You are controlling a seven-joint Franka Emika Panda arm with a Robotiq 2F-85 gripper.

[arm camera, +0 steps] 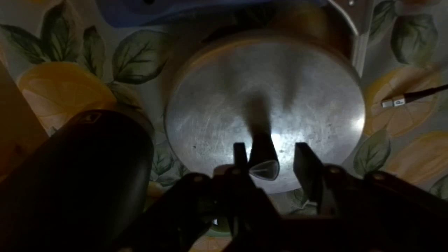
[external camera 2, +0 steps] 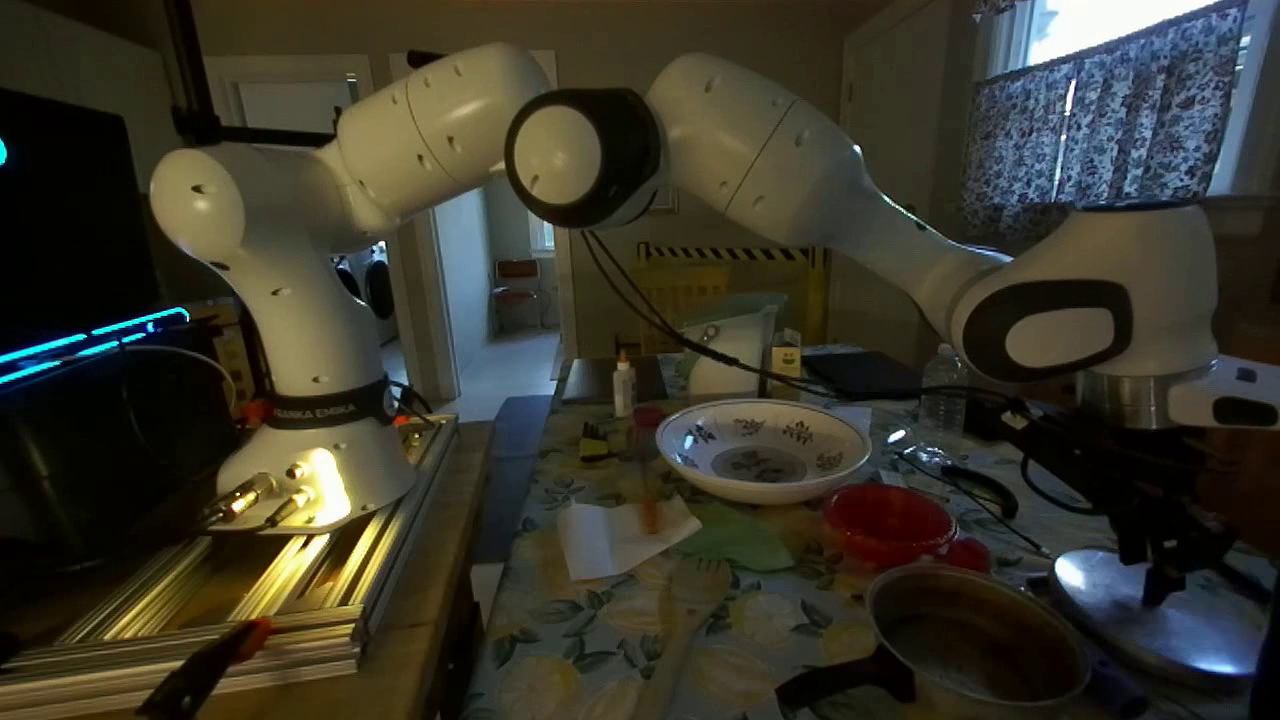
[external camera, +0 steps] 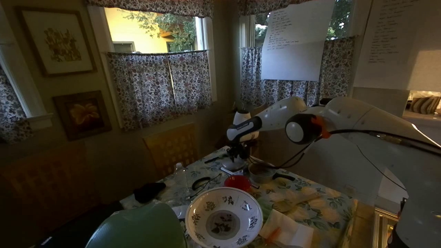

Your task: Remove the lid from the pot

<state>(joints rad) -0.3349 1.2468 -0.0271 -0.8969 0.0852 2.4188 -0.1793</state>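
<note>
The round silver lid [external camera 2: 1105, 590] lies at table height beside the open pot [external camera 2: 965, 635], not on top of it. What is under the lid is hidden. The pot has a brown inside and a black handle; it also shows in an exterior view [external camera: 260, 176]. My gripper [external camera 2: 1155, 585] is over the lid, pointing down. In the wrist view the gripper [arm camera: 269, 154] is open, with the lid's dark knob [arm camera: 263, 154] between its fingers. The knob is close to the left finger; whether they touch is unclear. A wide gap shows on the right.
A red bowl [external camera 2: 890, 525] and a large patterned bowl [external camera 2: 765, 450] stand near the pot. A wooden utensil [external camera 2: 685, 620] lies beside the pot handle. A plastic bottle [external camera: 180, 179] stands farther off. A blue object [arm camera: 140, 12] and a dark cylinder [arm camera: 105, 157] are near the lid.
</note>
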